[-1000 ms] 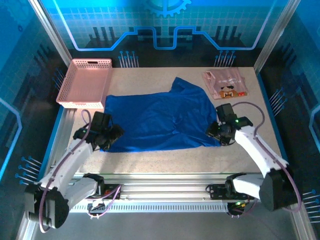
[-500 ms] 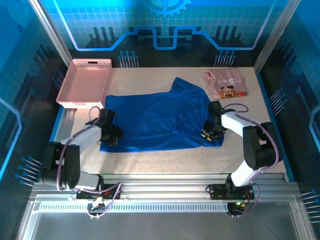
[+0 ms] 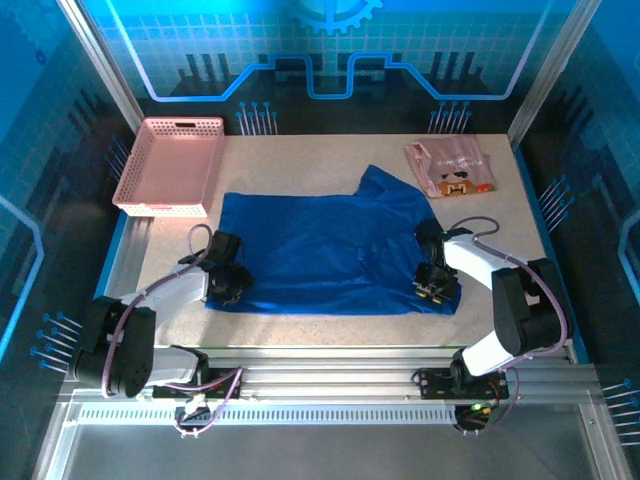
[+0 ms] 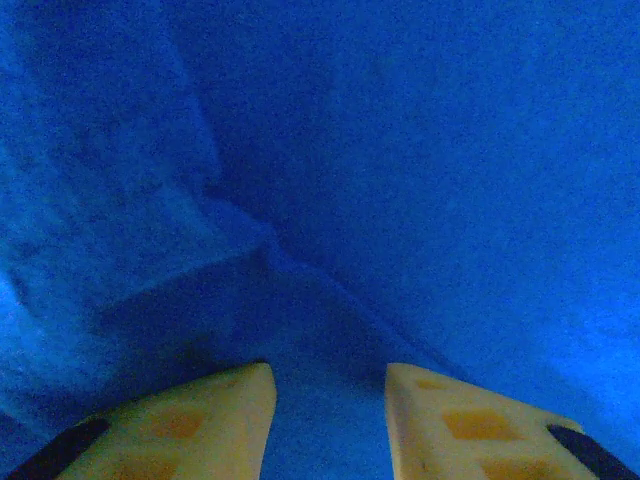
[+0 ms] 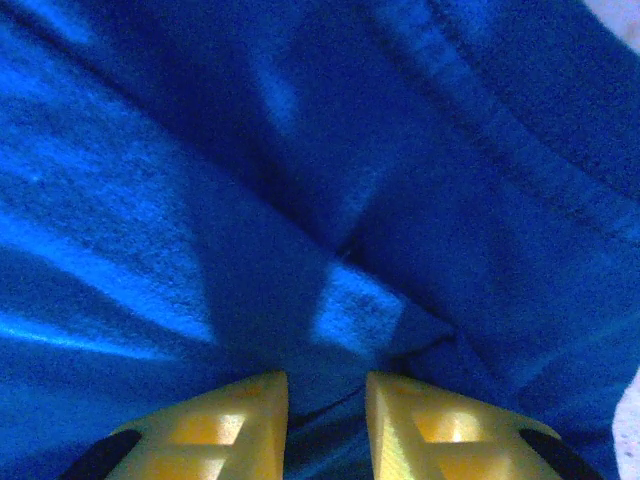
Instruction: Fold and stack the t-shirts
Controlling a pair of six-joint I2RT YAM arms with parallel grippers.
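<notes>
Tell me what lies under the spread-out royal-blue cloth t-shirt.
The royal-blue cloth t-shirt lies spread on the speckled beige tabletop, which shows bare around its edges. Whatever is directly beneath the cloth is covered and cannot be seen.

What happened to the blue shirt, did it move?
Yes. The blue shirt slid toward the near edge of the table and slightly right, so its hem lies closer to that edge and farther from the pink basket.
</notes>
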